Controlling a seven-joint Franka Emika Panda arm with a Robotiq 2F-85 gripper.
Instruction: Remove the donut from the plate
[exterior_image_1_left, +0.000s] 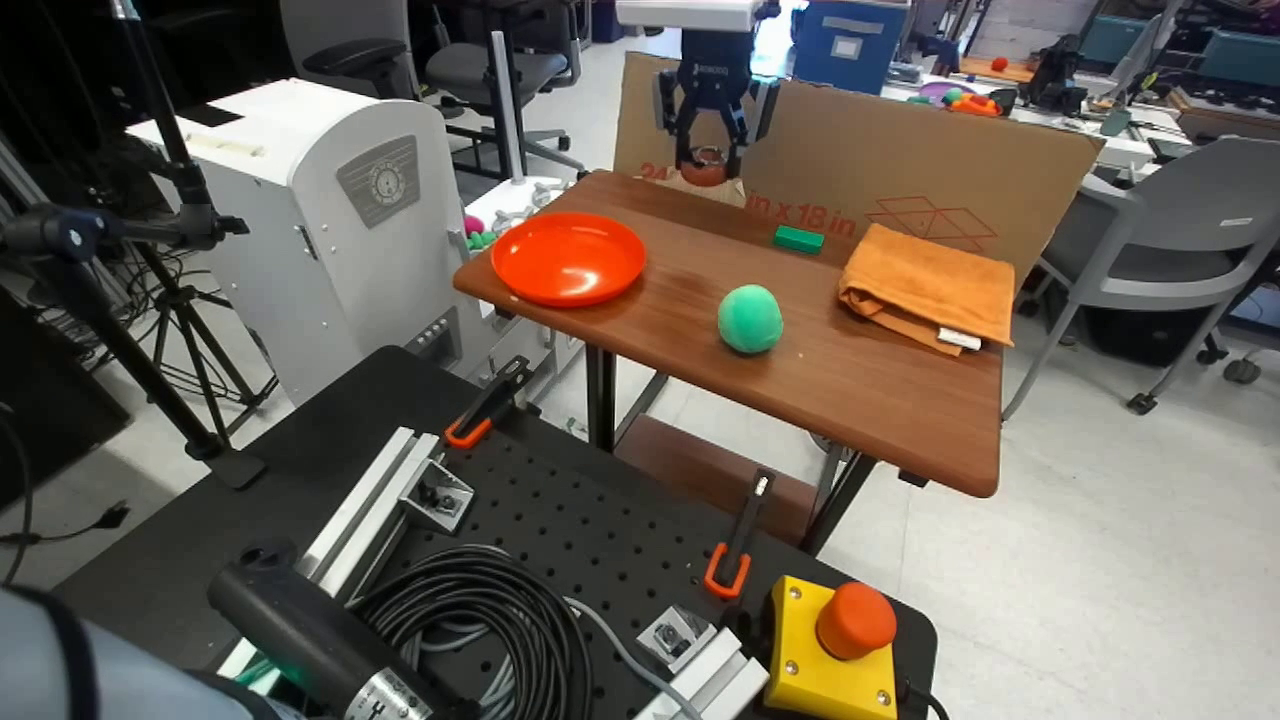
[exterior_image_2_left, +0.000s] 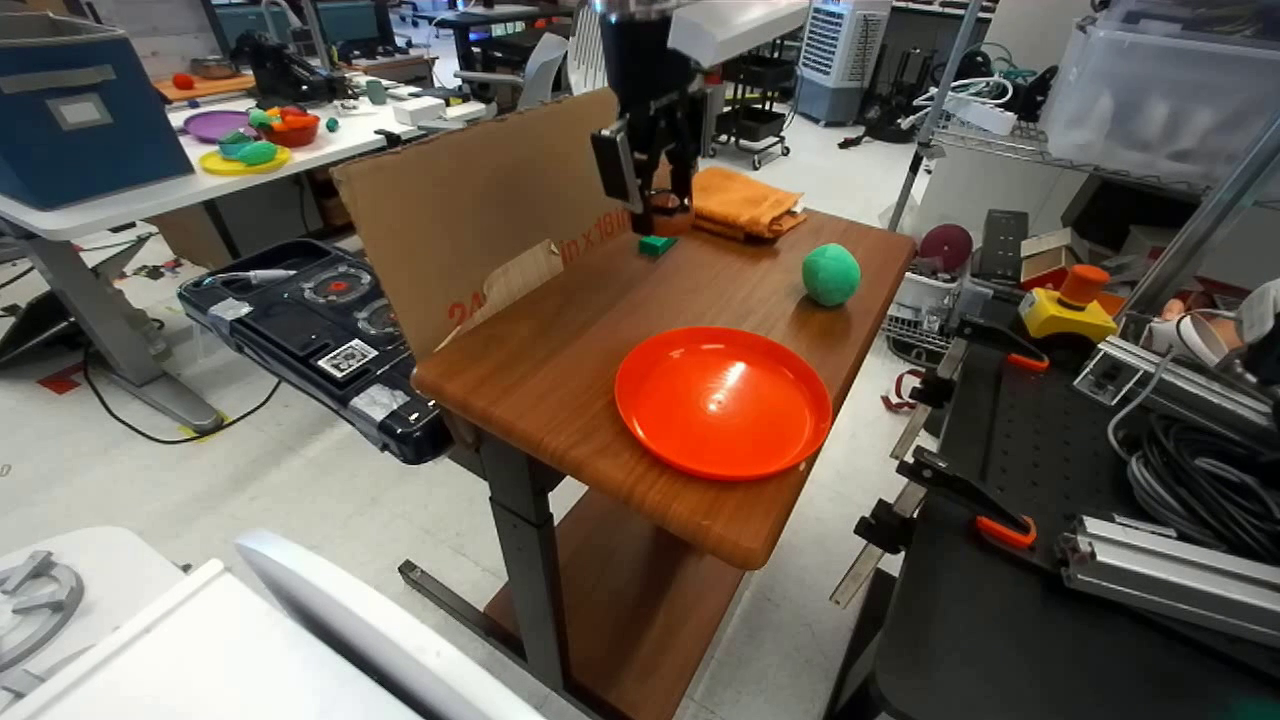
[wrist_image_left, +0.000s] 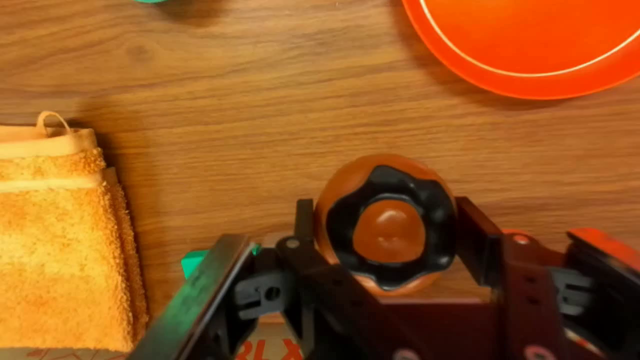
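Brown donut (wrist_image_left: 390, 231), wavy black icing.
Near wrist-view centre, gripper (wrist_image_left: 386, 222) clamps it between 2 jaws; plate (wrist_image_left: 535, 45) upper right.

One wooden table (exterior_image_1_left: 880, 400) carries one orange-red plate (exterior_image_2_left: 722, 405), one green ball (exterior_image_1_left: 750, 320), one green block (exterior_image_1_left: 798, 239) and one folded orange cloth (exterior_image_1_left: 930, 285). One gripper (exterior_image_1_left: 709, 163) and one donut (wrist_image_left: 386, 235) are counted. One black bench (exterior_image_1_left: 330, 420) carries two clamps (exterior_image_1_left: 742, 530) and one red button (exterior_image_1_left: 857, 621).
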